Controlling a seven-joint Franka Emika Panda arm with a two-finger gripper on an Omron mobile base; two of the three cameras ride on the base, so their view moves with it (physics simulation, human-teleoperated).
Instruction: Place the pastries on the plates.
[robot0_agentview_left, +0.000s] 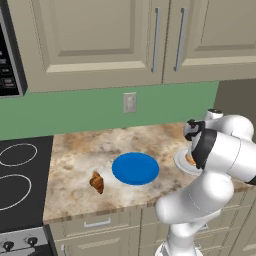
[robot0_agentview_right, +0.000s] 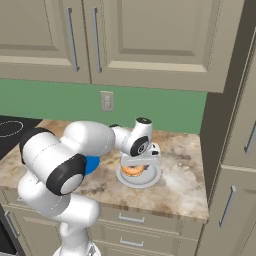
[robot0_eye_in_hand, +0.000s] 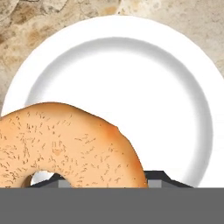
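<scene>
The golden-tan donut (robot0_eye_in_hand: 65, 140) sits between my gripper's (robot0_eye_in_hand: 105, 181) dark fingertips (robot0_eye_in_hand: 159, 177), one tip in its hole and one at its outer edge. It is just over the white plate (robot0_eye_in_hand: 175, 109), low enough that I cannot tell whether it touches. From the right base view the gripper (robot0_agentview_right: 135, 164) points down onto the donut (robot0_agentview_right: 132, 170) on the white plate (robot0_agentview_right: 150, 179). The dark-brown croissant (robot0_agentview_left: 97, 182) lies on the counter left of the blue plate (robot0_agentview_left: 135, 168), which has nothing on it. My arm hides part of the white plate (robot0_agentview_left: 179, 162) in the left base view.
The stove top (robot0_agentview_left: 17, 175) borders the counter on the left. A wall socket (robot0_agentview_left: 129, 102) is on the green backsplash under the upper cabinets. A tall cabinet side (robot0_agentview_right: 225, 130) closes the counter on the right. Drawers run below the counter's front edge.
</scene>
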